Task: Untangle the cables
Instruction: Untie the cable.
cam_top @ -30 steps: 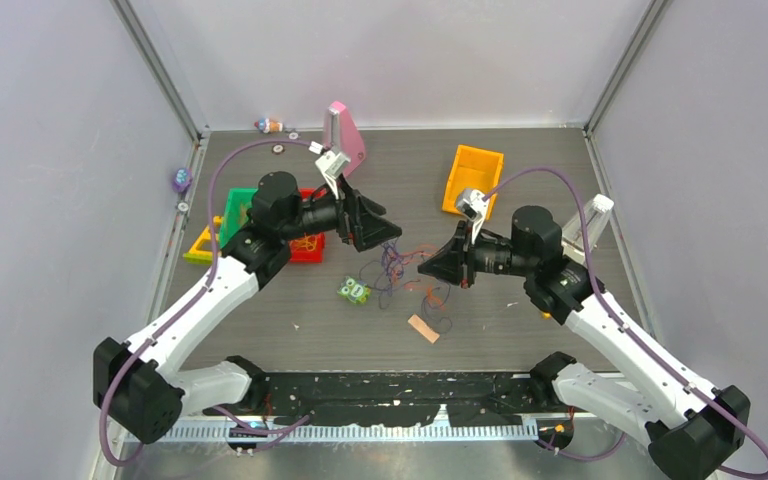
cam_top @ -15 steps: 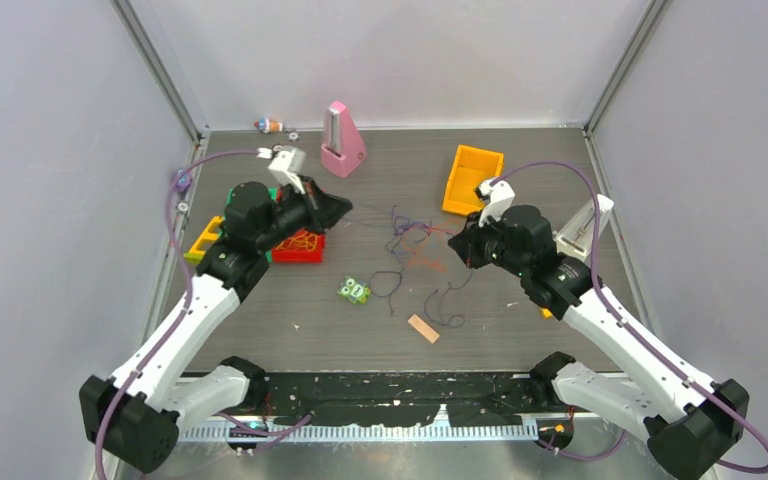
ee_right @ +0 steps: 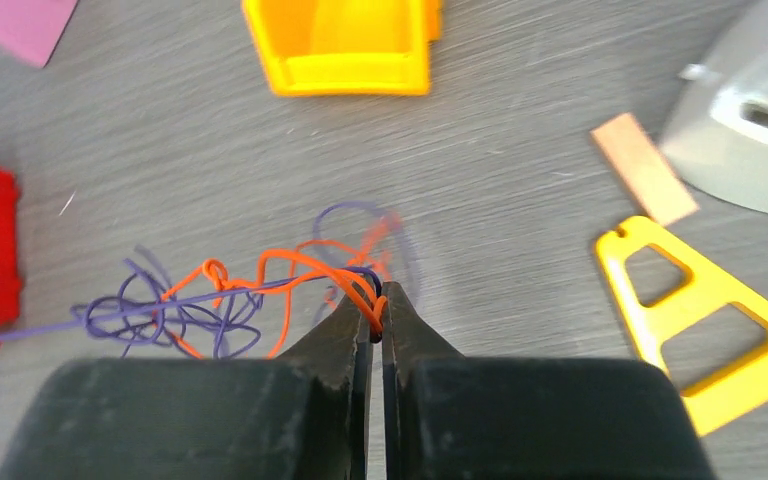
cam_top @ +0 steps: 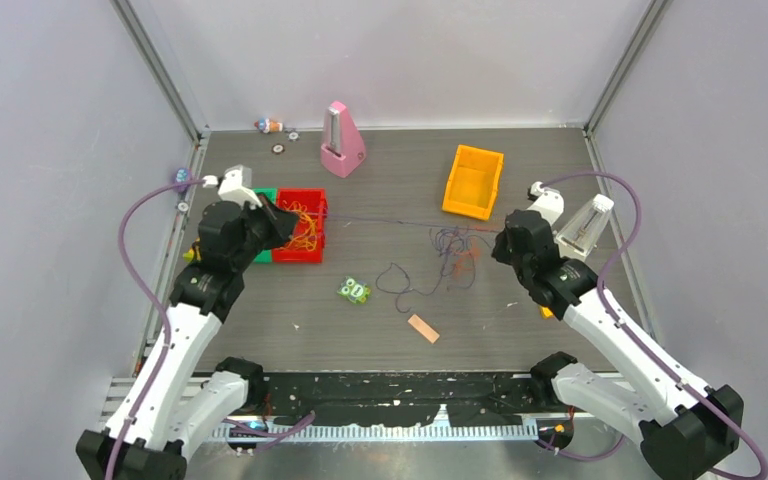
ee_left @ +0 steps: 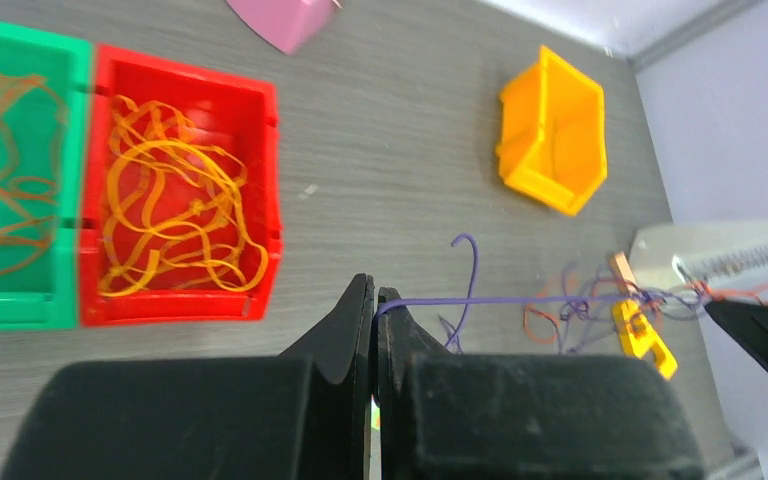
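The cables [cam_top: 450, 246] are a loose tangle of purple and orange strands lying right of the table's middle. One purple strand [cam_top: 380, 222] runs taut from the tangle leftward to my left gripper [cam_top: 294, 221], which hangs over the red bin. In the left wrist view the left gripper [ee_left: 374, 296] is shut on that purple strand [ee_left: 520, 299]. My right gripper [cam_top: 498, 246] sits at the tangle's right side. The right wrist view shows the right gripper [ee_right: 372, 302] shut on an orange strand [ee_right: 290, 262] beside a purple one, with the knot [ee_right: 160, 315] to its left.
A red bin [cam_top: 298, 257] holds yellow-orange strands, with a green bin [cam_top: 263, 193] beside it. An orange bin [cam_top: 473, 182] and a pink wedge [cam_top: 341, 140] stand farther back. A small green toy [cam_top: 354, 291] and a tan block [cam_top: 423, 328] lie nearer. A yellow triangular frame [ee_right: 700, 320] lies right.
The left gripper closed on a purple strand and drew back left over the red bin. The right gripper moved right with the tangle, and the strand between them has pulled straight.
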`<state>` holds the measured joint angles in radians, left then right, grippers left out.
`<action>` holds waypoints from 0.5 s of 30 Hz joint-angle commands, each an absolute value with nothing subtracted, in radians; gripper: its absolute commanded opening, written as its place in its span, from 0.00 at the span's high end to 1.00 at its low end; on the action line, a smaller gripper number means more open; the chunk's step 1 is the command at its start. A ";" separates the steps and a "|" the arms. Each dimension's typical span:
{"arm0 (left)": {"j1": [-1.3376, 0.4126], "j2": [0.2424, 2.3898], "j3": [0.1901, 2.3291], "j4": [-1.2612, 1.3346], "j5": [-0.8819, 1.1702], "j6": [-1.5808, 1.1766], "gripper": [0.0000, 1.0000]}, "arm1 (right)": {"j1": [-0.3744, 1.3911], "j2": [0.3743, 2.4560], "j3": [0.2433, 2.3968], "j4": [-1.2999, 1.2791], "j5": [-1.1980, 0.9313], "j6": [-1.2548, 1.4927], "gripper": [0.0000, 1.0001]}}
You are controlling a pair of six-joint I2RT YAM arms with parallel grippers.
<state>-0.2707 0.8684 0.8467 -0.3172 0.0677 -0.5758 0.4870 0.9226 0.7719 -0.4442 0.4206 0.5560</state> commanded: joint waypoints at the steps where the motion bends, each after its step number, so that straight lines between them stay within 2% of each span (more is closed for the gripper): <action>1: -0.183 0.767 0.854 -0.303 -0.148 -0.577 1.00 | 0.422 0.895 0.773 -0.571 0.693 0.611 0.90; 4: -0.176 0.769 0.886 -0.321 -0.120 -0.563 1.00 | 0.415 0.904 0.788 -0.528 0.568 0.482 0.87; 6: -0.176 0.773 0.913 -0.342 -0.104 -0.552 1.00 | 0.414 0.910 0.793 -0.501 0.476 0.429 0.64; 7: -0.176 0.776 0.922 -0.337 -0.078 -0.542 1.00 | 0.413 0.913 0.796 -0.493 0.430 0.419 0.41; 9: -0.177 0.792 0.958 -0.341 -0.014 -0.523 1.00 | 0.414 0.915 0.798 -0.471 0.353 0.386 0.23; 12: -0.177 0.827 1.002 -0.331 0.154 -0.507 1.00 | 0.414 0.906 0.762 -0.378 0.064 0.282 0.19; 15: -0.178 0.838 1.023 -0.310 0.225 -0.506 1.00 | 0.416 0.925 0.756 -0.309 -0.101 0.252 0.18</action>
<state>-0.1787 0.8288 0.9585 -0.3481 0.0727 -0.5362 0.4122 0.9100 0.7593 -0.4454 0.2028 0.3550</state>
